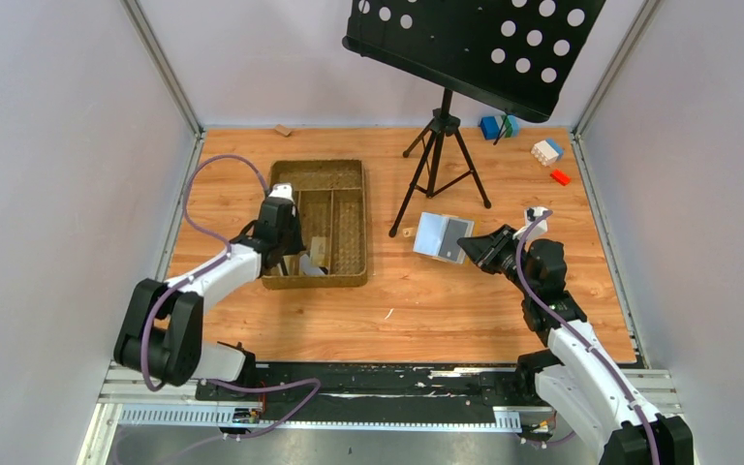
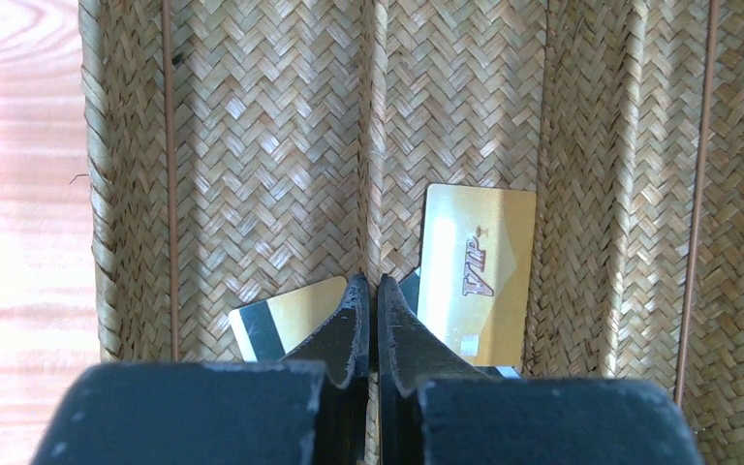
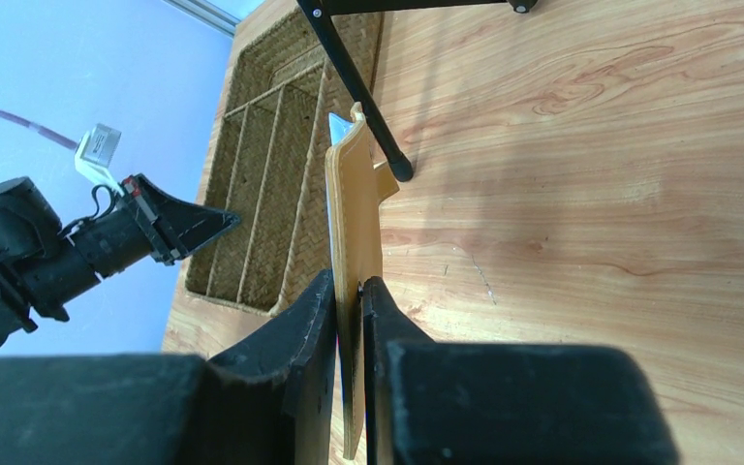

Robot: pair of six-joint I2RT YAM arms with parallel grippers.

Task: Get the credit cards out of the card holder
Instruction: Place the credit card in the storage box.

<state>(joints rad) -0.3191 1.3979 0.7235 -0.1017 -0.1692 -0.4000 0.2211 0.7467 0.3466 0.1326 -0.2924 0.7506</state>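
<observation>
Card holder [image 1: 433,233] hangs pinched edgewise in the right gripper [image 3: 349,288], well right of the left gripper [image 2: 369,288] (clenched on the woven tray's [image 1: 315,282] thin divider).

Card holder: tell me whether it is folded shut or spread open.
Spread open. The top view shows the card holder with its grey-blue inside facing up, pinched at one edge by the right gripper.

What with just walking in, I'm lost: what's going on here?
The right gripper is clamped on the open mustard card holder, holding it above the table. The left gripper is shut on a thin divider of the woven tray, where a gold VIP card and a striped gold card lie in neighbouring compartments.
</observation>
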